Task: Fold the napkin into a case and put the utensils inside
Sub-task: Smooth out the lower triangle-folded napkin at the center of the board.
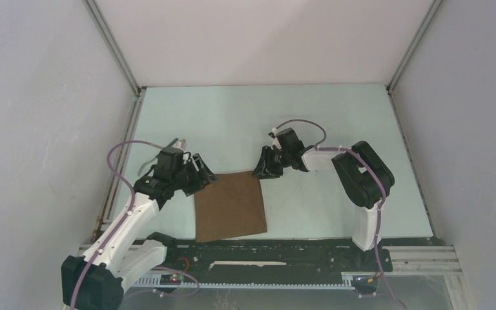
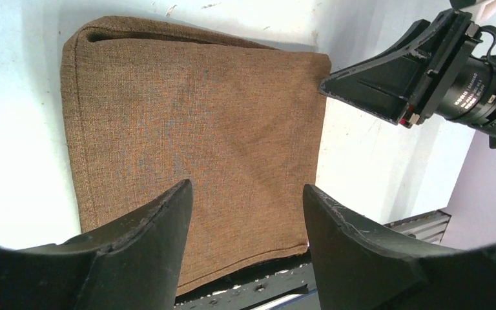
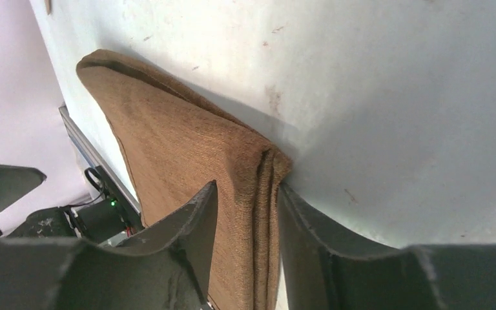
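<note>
From above, we see the napkin [image 1: 229, 206] lying folded into a rough square on the table [image 1: 265, 123], its near edge close to the table's front rail. The left gripper [image 1: 205, 174] hangs at its far left corner and the right gripper [image 1: 261, 168] at its far right corner. We find utensils on the table at the left, partly hidden behind the left gripper.

In the left wrist view, the left fingers [image 2: 161, 226] stand wide apart above the cloth with nothing between them but the fabric below. That hand holds nothing. The folded edge with its stacked layers shows along the far side.

In the right wrist view, the right fingers [image 3: 197, 213] straddle the layered corner, one on each side of the fold. We cannot tell whether they are pinching it or only bracketing it.

We judge that the fold is the thing at risk. If the right jaws catch only some of the layers, a lift would peel the stack open. With the left hand idle, a pull on one corner could drag the whole cloth or slide it over the rail
</note>
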Available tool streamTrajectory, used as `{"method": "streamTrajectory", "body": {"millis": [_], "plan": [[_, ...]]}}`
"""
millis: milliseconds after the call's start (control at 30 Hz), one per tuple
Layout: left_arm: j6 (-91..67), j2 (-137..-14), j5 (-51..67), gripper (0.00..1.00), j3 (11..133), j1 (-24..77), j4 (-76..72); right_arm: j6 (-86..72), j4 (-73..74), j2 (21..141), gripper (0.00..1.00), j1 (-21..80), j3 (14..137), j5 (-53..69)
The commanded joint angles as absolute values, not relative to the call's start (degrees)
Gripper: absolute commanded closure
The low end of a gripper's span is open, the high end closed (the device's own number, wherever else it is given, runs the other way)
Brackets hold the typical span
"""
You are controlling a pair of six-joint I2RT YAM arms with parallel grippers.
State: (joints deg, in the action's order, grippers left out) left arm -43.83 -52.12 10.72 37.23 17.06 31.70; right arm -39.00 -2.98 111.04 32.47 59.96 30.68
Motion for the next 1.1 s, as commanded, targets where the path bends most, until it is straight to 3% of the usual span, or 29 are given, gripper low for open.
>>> {"method": "streamTrajectory", "body": {"millis": [0,433,800,833,967,1067], "plan": [[-40.9,-50.8,11.4,0.31,40.4,16.4,33.2,-37.5,-0.3,113.3,0.58,31.9,61.6,28.0],[-39.8,-53.2,12.3,0.31,39.1,16.0,30.9,-36.3,2.9,114.1,1.0,29.6,64.5,28.0],[-48.0,-69.1,23.3,0.38,39.7,13.3,11.8,-16.0,21.4,119.7,1.0,22.9,79.2,35.1],[-49.5,-71.0,24.1,0.39,39.5,13.1,9.1,-14.9,22.9,120.6,0.99,22.5,81.2,34.5],[-52.8,-77.6,24.2,0.42,41.0,12.5,3.5,-14.9,33.0,121.9,0.66,22.0,90.3,26.1],[-52.1,-81.0,23.7,0.44,43.4,11.8,3.2,-16.8,39.6,116.4,0.48,23.0,91.8,21.5]]}}
